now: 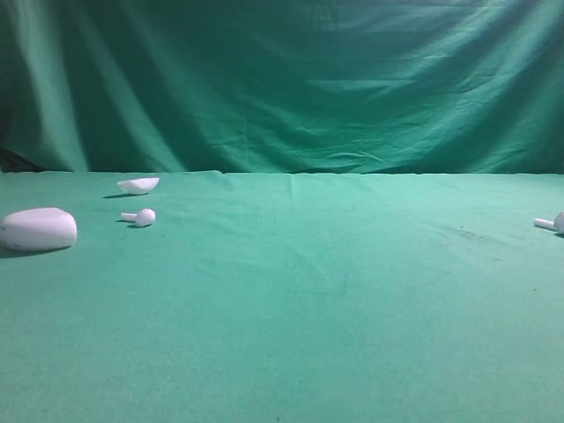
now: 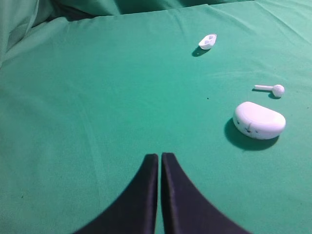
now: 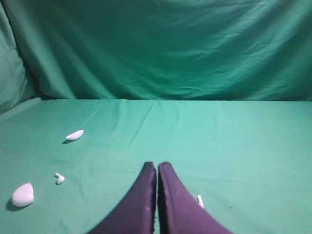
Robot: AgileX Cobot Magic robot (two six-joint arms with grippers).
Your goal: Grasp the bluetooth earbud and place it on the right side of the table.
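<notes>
Black and tapered, the right gripper (image 3: 157, 168) fills the bottom of its wrist view with its two fingers pressed together, no gap between the tips and nothing held. Just beside its right finger, low and partly hidden by it, lies the bluetooth earbud (image 3: 200, 201) — a tiny white plastic piece with only its short stem showing here. In the high view it rests at the far right edge of the green cloth-covered table (image 1: 291, 335), stem pointing left.

The left gripper (image 2: 159, 161) is likewise closed on nothing, fingertips touching. Ahead of it and to its right sits a large white pebble-shaped case (image 2: 259, 120), casting a dark shadow. Just beyond the case lies a second small white earbud with a plain ball-like head (image 2: 273, 89), close to the case but apart from it. Farther off — nearer straight ahead of the fingers — is a shallow white shell-shaped piece (image 2: 208, 41). Behind everything hangs the creased green draped backdrop (image 1: 291, 79).
</notes>
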